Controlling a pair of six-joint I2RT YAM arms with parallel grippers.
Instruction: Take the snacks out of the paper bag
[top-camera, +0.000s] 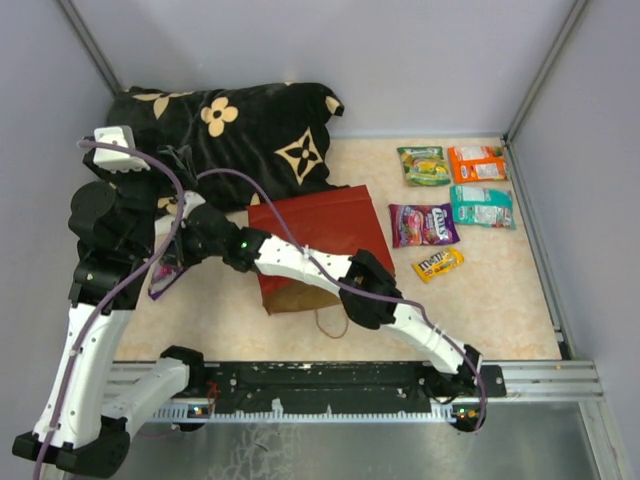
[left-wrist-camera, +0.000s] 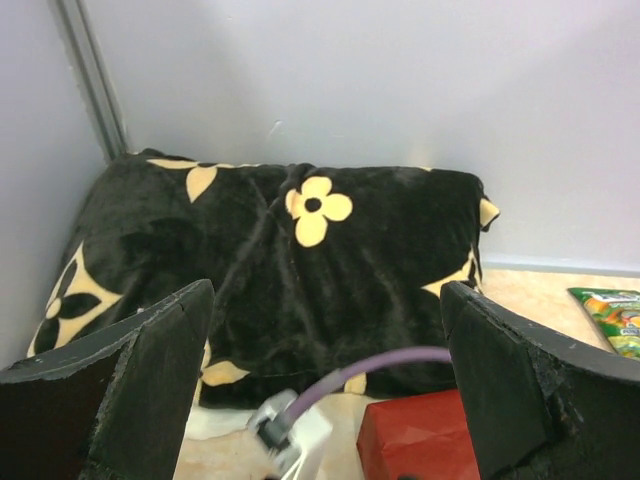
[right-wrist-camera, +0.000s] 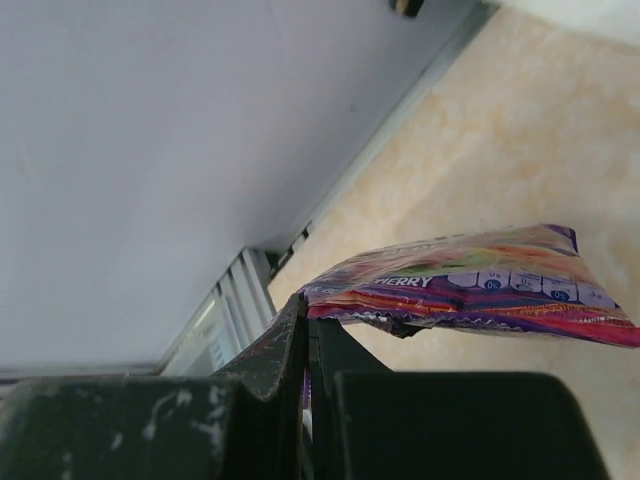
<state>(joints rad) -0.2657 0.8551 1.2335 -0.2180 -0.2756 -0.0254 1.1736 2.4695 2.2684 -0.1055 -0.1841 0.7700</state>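
Note:
The red paper bag (top-camera: 320, 240) lies flat mid-table; its corner shows in the left wrist view (left-wrist-camera: 420, 440). My right gripper (right-wrist-camera: 307, 305) is shut on the edge of a purple striped snack packet (right-wrist-camera: 470, 285) and holds it above the table, left of the bag, where the packet shows in the top view (top-camera: 165, 277). Green (top-camera: 425, 165), orange (top-camera: 477, 163), teal (top-camera: 482, 206), purple (top-camera: 423, 224) and yellow M&M's (top-camera: 438, 264) packets lie to the right of the bag. My left gripper (left-wrist-camera: 325, 330) is open and empty, facing the pillow.
A black flower-patterned pillow (top-camera: 235, 130) fills the back left corner and shows in the left wrist view (left-wrist-camera: 280, 250). The right arm (top-camera: 310, 265) stretches across the bag. Grey walls enclose the table; a metal rail (top-camera: 530, 375) runs along the near edge.

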